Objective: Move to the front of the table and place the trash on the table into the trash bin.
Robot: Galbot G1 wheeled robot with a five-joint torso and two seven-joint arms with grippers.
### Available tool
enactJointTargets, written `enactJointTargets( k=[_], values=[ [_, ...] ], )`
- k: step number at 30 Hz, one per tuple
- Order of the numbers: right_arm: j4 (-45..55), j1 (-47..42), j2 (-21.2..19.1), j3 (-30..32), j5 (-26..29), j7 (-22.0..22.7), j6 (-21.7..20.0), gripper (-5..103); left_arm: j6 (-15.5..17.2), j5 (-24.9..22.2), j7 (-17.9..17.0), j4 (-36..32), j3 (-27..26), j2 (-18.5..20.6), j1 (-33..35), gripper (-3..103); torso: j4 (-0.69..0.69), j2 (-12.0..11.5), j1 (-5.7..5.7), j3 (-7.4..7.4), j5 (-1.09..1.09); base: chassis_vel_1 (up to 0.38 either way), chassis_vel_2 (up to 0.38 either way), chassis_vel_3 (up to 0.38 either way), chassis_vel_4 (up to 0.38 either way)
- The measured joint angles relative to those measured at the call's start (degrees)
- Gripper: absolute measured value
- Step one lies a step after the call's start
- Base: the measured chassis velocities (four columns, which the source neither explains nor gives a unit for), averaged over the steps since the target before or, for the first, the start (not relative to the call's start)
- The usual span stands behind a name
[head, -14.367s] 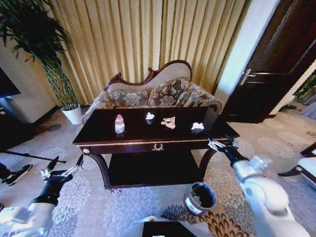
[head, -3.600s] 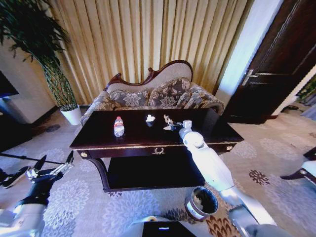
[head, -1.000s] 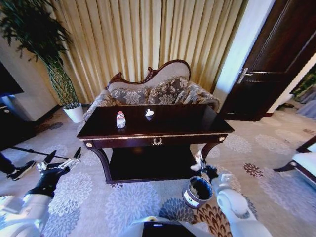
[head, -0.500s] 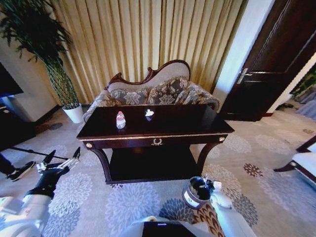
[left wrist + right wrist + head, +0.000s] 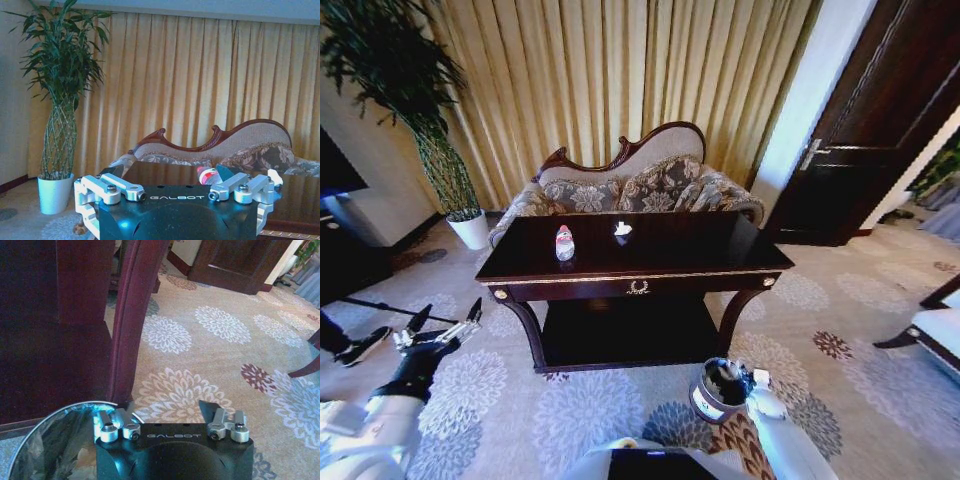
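Your right end effector (image 5: 748, 378) hangs at the rim of the trash bin (image 5: 718, 389), which stands on the carpet by the bench's front right leg. In the right wrist view its fingers (image 5: 114, 421) are spread wide with nothing between them, the bin's liner just beside them. So you are at the drop end of one trip, judging by the open jaws over the bin.

On the bench (image 5: 650, 262) two pieces of trash are left: the bottle (image 5: 564, 242) with its red cap, lying on its side toward the left, and a white paper scrap (image 5: 622, 229) near it, a little farther back (they do not touch).

Your left end effector (image 5: 440, 329) is parked low, off the bench's left corner, fingers open and empty.

The next move calls for lifting the right arm clear of the bin rim and the bench edge, then reaching across for the scrap, the nearer piece.
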Motion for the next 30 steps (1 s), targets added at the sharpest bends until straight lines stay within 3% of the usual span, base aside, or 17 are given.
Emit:
enactJointTargets(
  k=[5, 17, 20, 21, 24, 25, 30],
  values=[
    [1.24, -0.55, -0.22, 0.20, 0.38, 0.01, 0.00, 95, -0.01, 0.00, 0.23, 0.00, 0.01, 0.02, 0.01, 100, 0.01, 0.00, 0.00, 0.00, 0.00, 0.000, 0.000, 0.000, 0.000],
    [3.58, -2.06, -0.38, 0.36, 1.31, -0.37, 0.13, 100, -0.09, -0.07, 0.29, 0.00, -0.05, -0.04, 0.11, 100, 0.00, 0.00, 0.00, 0.00, 0.01, 0.000, 0.000, 0.000, 0.000],
    [14.08, -5.68, -1.65, 0.51, 8.36, -4.35, 1.43, 100, -0.09, -0.12, 0.30, 0.00, 0.04, -0.18, -0.10, 100, 0.00, 0.00, 0.00, 0.00, 0.00, 0.000, 0.000, 0.000, 0.000],
    [14.08, -5.68, -1.65, 0.51, 8.36, -4.35, 1.43, 100, -0.09, -0.12, 0.30, 0.00, 0.04, -0.18, -0.10, 100, 0.00, 0.00, 0.00, 0.00, 0.00, 0.000, 0.000, 0.000, 0.000],
    [30.74, -10.53, -2.45, 1.91, 13.51, -7.98, 1.74, 100, -0.09, -0.12, 0.34, 0.00, 0.24, -0.57, -0.19, 100, 0.03, 0.00, 0.00, -0.01, -0.03, 0.000, 0.000, 0.000, 0.000],
    [30.74, -10.53, -2.45, 1.91, 13.51, -7.98, 1.74, 100, -0.09, -0.12, 0.34, 0.00, 0.24, -0.57, -0.19, 100, 0.03, 0.00, 0.00, -0.01, -0.03, 0.000, 0.000, 0.000, 0.000],
    [50.80, -16.06, -2.28, 3.58, 13.34, -8.67, -1.48, 100, -0.23, -0.39, 0.30, 0.00, -0.05, -0.53, -0.16, 100, 0.00, 0.00, 0.00, -0.01, -0.02, 0.000, 0.000, 0.000, 0.000]
  ],
)
